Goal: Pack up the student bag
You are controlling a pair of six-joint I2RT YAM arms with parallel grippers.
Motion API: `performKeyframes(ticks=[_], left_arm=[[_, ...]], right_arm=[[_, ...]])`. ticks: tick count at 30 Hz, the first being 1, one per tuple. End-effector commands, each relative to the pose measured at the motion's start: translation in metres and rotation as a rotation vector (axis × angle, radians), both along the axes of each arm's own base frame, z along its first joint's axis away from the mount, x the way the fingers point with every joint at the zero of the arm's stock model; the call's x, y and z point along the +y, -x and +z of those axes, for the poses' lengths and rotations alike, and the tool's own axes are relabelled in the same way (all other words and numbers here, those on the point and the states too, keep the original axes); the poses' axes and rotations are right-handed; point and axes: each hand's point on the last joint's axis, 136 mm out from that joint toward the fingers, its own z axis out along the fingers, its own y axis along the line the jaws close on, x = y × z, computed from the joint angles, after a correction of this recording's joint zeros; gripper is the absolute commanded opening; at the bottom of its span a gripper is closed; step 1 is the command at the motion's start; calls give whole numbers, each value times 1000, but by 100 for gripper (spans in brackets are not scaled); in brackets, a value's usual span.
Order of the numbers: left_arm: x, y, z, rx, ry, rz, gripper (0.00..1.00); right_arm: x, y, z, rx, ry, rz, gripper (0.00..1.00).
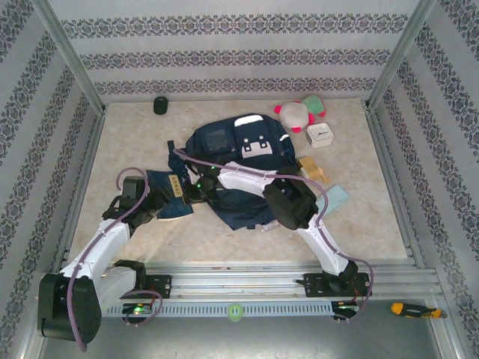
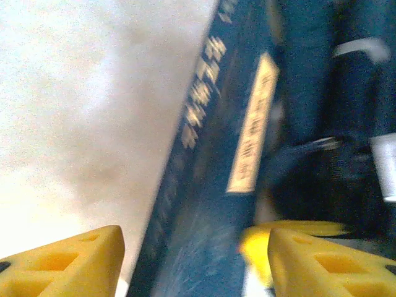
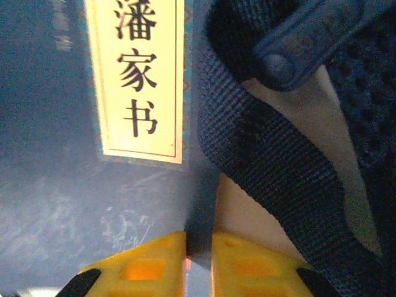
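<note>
The student bag (image 1: 239,146), navy with white patches, lies flat mid-table. A flat dark blue book (image 1: 166,184) with a cream label rests at its left edge. My right gripper (image 1: 193,191) reaches left across the bag and is shut on the book's thin edge (image 3: 199,247), just below the label (image 3: 136,80). A navy bag strap (image 3: 266,154) curves beside it. My left gripper (image 2: 195,266) is open, its yellow fingers (image 2: 68,263) wide apart on either side of the book (image 2: 210,185). In the top view the left gripper (image 1: 162,202) sits at the book's left side.
A pink-and-green plush toy (image 1: 299,112) and a white box (image 1: 320,135) sit behind the bag on the right. A tan item (image 1: 314,169) and a pale teal item (image 1: 334,199) lie beside it. A black object (image 1: 160,105) is at the back left.
</note>
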Motion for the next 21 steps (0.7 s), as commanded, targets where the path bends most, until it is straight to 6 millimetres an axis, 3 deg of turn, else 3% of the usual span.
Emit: performKeyframes(ticks=[1, 5, 11, 16, 21], left_arm=[[22, 43, -25, 209, -127, 29, 65], [32, 48, -28, 244, -163, 56, 66], [16, 37, -43, 239, -83, -7, 64], [-6, 19, -44, 174, 25, -63, 51], [-18, 6, -23, 94, 61, -122, 39]], right_arm=[[-10, 6, -5, -35, 67, 17, 16], [-11, 8, -6, -39, 77, 22, 16], [-8, 8, -5, -35, 66, 30, 16], [-5, 8, -4, -31, 52, 26, 16], [0, 8, -1, -24, 24, 21, 16]])
